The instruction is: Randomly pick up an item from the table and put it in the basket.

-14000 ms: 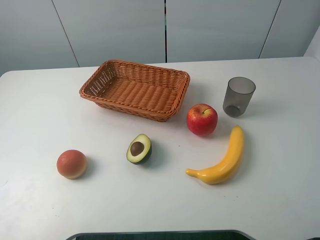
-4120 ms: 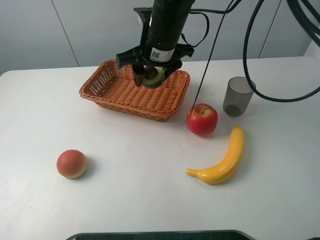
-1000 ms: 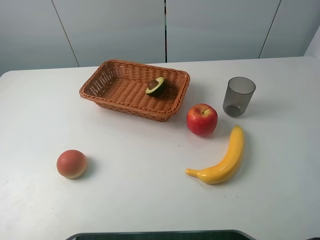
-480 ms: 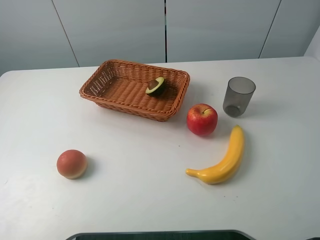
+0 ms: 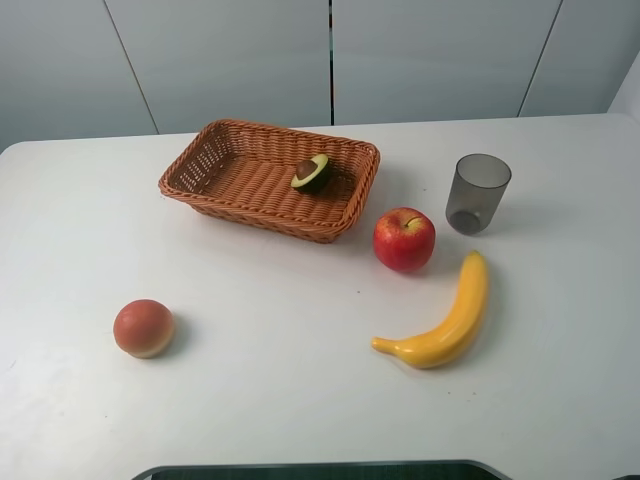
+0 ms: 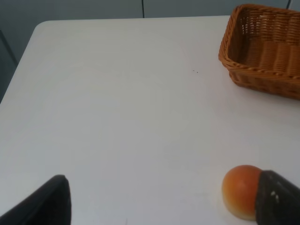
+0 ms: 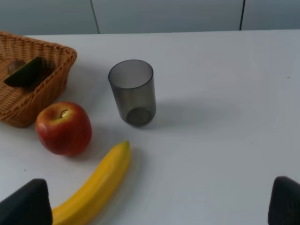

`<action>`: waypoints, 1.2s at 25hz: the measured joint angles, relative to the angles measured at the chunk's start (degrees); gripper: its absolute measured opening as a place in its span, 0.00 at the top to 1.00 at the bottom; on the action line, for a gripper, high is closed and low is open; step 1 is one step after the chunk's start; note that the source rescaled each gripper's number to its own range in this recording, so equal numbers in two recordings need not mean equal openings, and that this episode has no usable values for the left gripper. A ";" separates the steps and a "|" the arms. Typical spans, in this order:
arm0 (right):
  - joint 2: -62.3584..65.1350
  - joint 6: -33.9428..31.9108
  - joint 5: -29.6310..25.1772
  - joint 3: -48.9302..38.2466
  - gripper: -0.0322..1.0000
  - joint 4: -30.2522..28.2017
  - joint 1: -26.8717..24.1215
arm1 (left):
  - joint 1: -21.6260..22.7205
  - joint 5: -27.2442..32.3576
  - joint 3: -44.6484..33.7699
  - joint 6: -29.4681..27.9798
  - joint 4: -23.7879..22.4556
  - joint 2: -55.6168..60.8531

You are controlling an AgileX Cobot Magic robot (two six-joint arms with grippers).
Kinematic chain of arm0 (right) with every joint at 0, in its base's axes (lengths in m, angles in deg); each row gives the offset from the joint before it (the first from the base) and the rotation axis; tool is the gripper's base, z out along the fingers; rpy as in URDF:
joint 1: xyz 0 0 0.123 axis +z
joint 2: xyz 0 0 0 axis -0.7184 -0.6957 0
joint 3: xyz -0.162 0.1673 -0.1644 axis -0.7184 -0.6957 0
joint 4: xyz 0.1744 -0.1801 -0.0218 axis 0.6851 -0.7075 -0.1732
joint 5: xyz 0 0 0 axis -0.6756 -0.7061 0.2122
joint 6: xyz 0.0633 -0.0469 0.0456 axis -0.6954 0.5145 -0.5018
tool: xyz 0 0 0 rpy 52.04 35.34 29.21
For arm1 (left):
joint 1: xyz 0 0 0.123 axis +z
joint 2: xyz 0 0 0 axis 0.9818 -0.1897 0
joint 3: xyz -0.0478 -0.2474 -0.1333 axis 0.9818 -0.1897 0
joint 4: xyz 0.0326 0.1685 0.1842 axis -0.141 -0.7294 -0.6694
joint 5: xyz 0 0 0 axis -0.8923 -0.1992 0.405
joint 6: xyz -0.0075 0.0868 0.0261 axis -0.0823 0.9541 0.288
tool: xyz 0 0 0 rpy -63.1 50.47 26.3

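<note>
fingers (image 7: pixel 28 206) wide, above banana (image 7: pixel 93 187)

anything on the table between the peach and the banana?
Nothing: in the high view, the stretch of white table from the peach across to the banana is bare.

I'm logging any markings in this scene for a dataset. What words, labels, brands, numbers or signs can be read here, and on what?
None: no readable text in any view.
The basket, avocado half, apple, banana, peach, grey cup and table bear no print or sticker.
</note>
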 joint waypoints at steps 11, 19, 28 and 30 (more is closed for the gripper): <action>0.22 0.24 0.00 0.00 0.00 0.22 -7.27 | 0.00 0.00 0.00 0.00 0.00 0.00; 0.22 2.88 0.00 0.00 0.00 2.05 -11.05 | 0.00 0.00 0.00 0.00 0.00 0.00; 0.22 6.20 0.00 0.00 0.00 4.95 -11.05 | 0.00 0.00 0.00 0.00 0.00 0.00; 0.22 6.30 0.00 0.00 0.00 4.95 -11.05 | 0.00 0.00 0.00 0.00 0.00 0.00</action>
